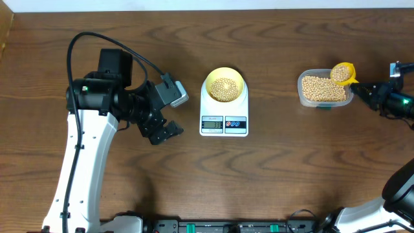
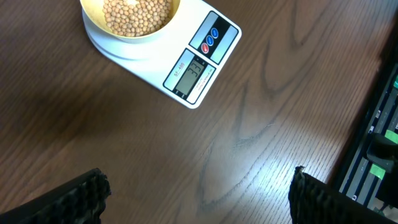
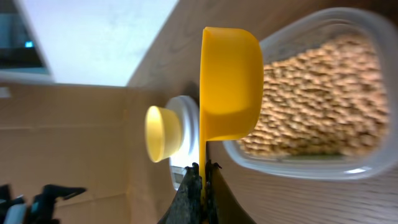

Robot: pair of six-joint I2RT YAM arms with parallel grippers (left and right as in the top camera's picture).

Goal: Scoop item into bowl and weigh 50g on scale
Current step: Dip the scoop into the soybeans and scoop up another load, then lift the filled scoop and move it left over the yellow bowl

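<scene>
The right tool (image 3: 202, 177) is clamped on the yellow scoop (image 1: 343, 72), holding it over the clear tub (image 1: 301, 87) of beans (image 1: 322, 89). Well to its left, the bowl (image 1: 210, 81) of beans sits on the scale (image 1: 224, 123). The left tool (image 1: 167, 131) hangs open nearby.

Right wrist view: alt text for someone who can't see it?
A yellow scoop, handle pinched in the right gripper, hangs at the rim of a clear tub of beige beans. Behind, a pale-yellow bowl sits on a white scale.
</scene>
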